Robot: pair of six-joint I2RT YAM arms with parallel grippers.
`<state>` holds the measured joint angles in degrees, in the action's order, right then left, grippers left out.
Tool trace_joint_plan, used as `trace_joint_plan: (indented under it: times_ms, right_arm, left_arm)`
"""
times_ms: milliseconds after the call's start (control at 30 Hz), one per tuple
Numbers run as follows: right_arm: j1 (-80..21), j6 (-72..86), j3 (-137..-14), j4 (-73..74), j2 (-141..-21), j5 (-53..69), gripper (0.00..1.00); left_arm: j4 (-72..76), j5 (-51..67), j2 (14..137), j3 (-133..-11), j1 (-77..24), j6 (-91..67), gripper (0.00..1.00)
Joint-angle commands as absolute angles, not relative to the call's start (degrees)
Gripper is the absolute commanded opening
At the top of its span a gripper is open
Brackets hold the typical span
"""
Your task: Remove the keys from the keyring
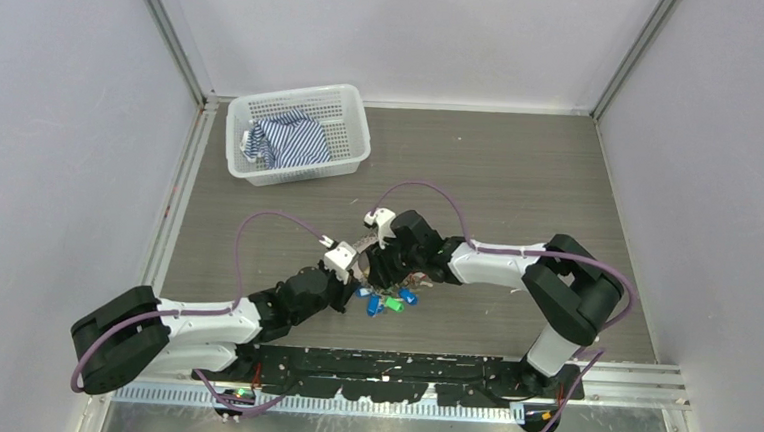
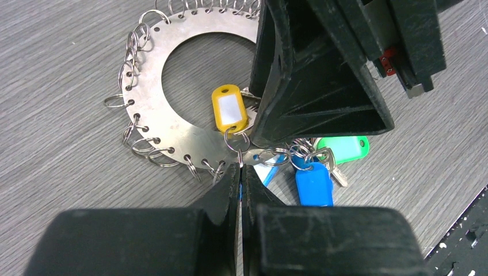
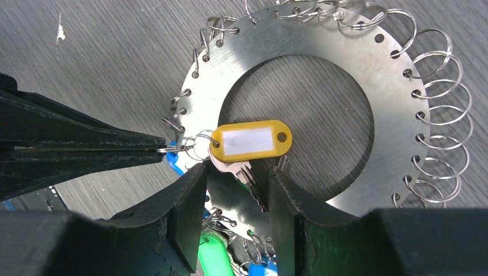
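The left fingers [image 3: 135, 141] are pinched shut on a small split ring [image 3: 195, 145] at the rim of the keyring [image 3: 345, 75], likely anchoring it. The keyring lies flat on the surface [image 3: 86, 69]. The right fingers [image 3: 187, 201] stand open astride the yellow-tagged key [image 3: 251, 140], seemingly ready to draw it free.

Silvery keyring [image 3: 322, 34]; yellow tag [image 3: 251, 141], blue tag [image 2: 313, 184], green tag [image 2: 345, 146] — white basket [image 1: 295, 95], blue-striped cloth [image 1: 287, 140], grey table [image 1: 501, 173].
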<state>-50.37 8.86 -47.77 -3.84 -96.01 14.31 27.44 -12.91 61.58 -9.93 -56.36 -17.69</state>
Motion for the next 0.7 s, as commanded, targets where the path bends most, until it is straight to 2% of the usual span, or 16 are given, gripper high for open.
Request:
trace_joint_plan:
  times_ms: [0, 300, 400, 567, 667]
  right_arm:
    - [-51.72, 5.93, -50.56, -2.95, -97.18, 9.64, 0.47]
    - [-55.54, 2.27, -47.39, -9.76, -96.78, 0.21, 0.50]
    - [-55.67, 1.54, -47.76, -10.65, -97.91, 0.18, 0.44]
    - [-55.79, 2.10, -45.58, -15.03, -97.45, -1.81, 0.43]
    - [-55.75, 2.78, -45.83, -15.53, -97.91, -3.00, 0.34]
  left_arm:
    - [28.50, -13.72, 60.17, -9.67, -55.58, -18.11, 0.00]
    - [29.16, -13.86, 59.31, -9.24, -55.21, -18.62, 0.00]
    - [29.43, -14.24, 58.79, -8.91, -55.20, -19.04, 0.00]
    - [29.21, -16.08, 57.62, -8.46, -55.11, -19.99, 0.00]
    - [29.77, -16.28, 55.21, -8.02, -55.11, -19.50, 0.00]
